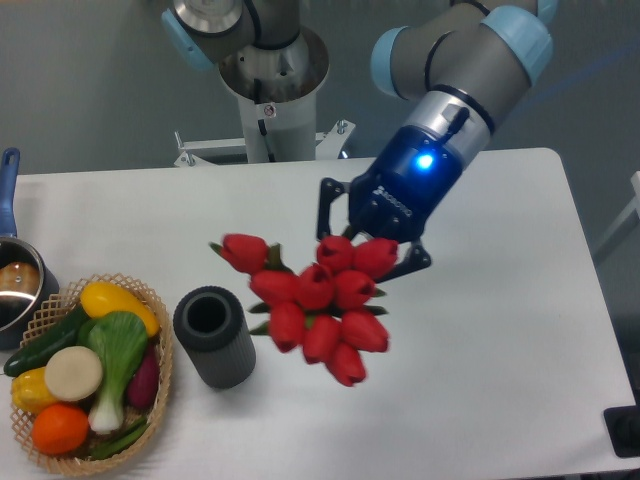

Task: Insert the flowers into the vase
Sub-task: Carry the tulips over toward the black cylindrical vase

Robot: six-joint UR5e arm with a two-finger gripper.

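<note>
The bunch of red tulip flowers [318,308] is clasped by the black two-finger gripper [372,246] at frame centre. The dark grey ribbed cylindrical vase [214,336], lower left, is seen unfilled; insertion is judged outstanding.

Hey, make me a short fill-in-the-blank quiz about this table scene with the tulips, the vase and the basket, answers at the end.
1. The tulips in front of the hand are ____ in colour.
2. The dark grey vase stands between the tulips and the wicker ____.
3. The vase mouth is ____; no stems are in it yet.
4. At the table's left edge sits a steel pot with a ____ handle.

Answers: red; basket; empty; blue
</note>
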